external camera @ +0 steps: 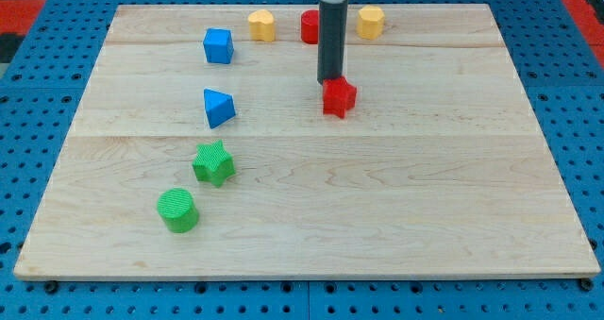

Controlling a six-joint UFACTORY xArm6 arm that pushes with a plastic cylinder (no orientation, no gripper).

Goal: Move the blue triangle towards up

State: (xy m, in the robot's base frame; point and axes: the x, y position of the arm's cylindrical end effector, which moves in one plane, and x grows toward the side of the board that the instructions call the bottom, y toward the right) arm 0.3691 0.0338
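Blue triangle [218, 107] on pale wooden board [377, 197] over blue pegboard [28, 122].

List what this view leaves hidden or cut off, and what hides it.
- Red block at the view's top: slightly behind my rod, but its cylinder shape is readable.
- My tip: it ends at the top edge of the red star-like block; contact cannot be confirmed.
- Arm above the rod: cut off by the view's top edge.
- Blue triangle: fully visible, far to the tip's left.

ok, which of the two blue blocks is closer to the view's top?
The blue cube, near the yellow block; the blue triangle sits lower, just above the green star.
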